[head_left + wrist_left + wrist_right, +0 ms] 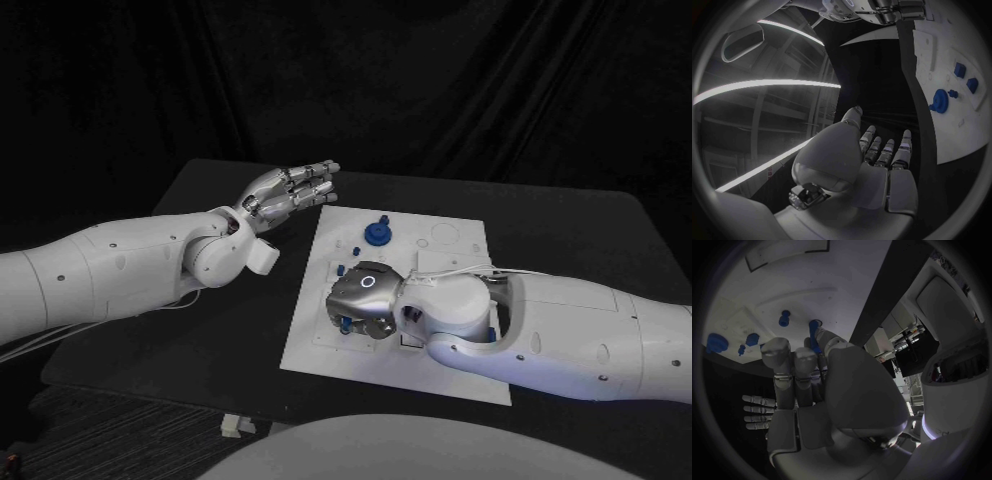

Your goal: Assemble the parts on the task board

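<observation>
The white task board (368, 368) lies in the middle of the black table. My right hand (361, 298) is low over the board's centre, palm down, fingers curled. In the right wrist view its thumb and fingers (795, 360) pinch a slim blue peg (814, 335) just above the board (811, 285). A short blue peg (784, 317) stands nearby. A round blue part (378, 234) (939, 100) stands at the board's far side, with two small blue blocks (966, 77) beside it. My left hand (291, 187) (876, 155) hovers off the board's far left corner, fingers straight and empty.
The bare black table (577, 230) surrounds the board, with room to its right and far side. My left forearm (130, 265) crosses the table's left edge. A white cable (462, 270) runs along my right wrist above the board.
</observation>
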You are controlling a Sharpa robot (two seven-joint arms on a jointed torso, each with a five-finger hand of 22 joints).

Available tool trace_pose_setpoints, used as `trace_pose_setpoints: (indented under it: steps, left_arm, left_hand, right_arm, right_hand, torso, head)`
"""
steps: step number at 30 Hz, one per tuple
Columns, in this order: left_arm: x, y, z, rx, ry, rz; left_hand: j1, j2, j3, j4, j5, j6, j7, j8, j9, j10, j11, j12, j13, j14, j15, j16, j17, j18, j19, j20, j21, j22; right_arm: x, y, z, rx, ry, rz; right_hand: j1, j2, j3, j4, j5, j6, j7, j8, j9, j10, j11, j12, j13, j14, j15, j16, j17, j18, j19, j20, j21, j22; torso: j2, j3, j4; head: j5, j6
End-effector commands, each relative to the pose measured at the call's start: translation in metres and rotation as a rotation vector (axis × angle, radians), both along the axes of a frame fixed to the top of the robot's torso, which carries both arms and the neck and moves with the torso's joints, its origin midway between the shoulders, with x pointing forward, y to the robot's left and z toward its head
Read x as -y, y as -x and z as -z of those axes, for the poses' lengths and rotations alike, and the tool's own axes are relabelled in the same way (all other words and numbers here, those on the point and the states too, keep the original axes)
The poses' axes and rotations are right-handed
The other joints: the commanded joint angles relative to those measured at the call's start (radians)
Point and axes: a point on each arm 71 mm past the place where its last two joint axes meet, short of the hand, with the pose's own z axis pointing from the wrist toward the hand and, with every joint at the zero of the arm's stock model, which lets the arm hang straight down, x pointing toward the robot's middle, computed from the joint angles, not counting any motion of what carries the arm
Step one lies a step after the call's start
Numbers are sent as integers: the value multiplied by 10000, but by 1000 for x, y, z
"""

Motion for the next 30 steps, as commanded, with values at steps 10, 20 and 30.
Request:
trace_pose_setpoints:
  steps: [10,20,30]
  left_arm:
    - [3,0,-1,53,218,120]
    - [4,-1,0,19,198,131]
    - [3,-1,1,-36,155,128]
  left_hand:
    - [24,64,33,-42,43,-67,31,39,-3,-3,48,-61,1,-82,-18,-6,-9,-94,24,-16,-41,-27]
    - [25,70,41,-45,47,-51,33,41,-1,-5,49,-65,1,-83,-17,-5,-9,-95,30,-16,-39,-20]
    - [25,81,54,-50,52,-57,36,41,-1,-8,52,-66,0,-85,-15,-6,-9,-98,34,-15,-38,-21]
  right_arm:
    - [3,0,7,77,43,219]
    - [5,-1,11,13,123,301]
    - [5,1,13,-338,19,380]
  right_hand:
    - [-116,-22,89,7,-53,49,44,-52,-17,336,-265,29,22,-48,31,97,50,-151,43,39,131,1191]
    - [-332,-59,103,81,-272,-42,68,-111,-49,266,-233,-46,20,-136,59,53,-25,-136,-28,71,69,1164]
    - [-379,-54,121,84,-369,-8,51,-90,-45,333,-255,-21,43,-162,53,50,-39,-130,-48,79,78,1160]
  torso:
    - [-23,9,1]
    - [-11,11,12]
    - [-14,9,-4]
  head:
    - [9,0]
    - [-22,0]
    - [-14,0]
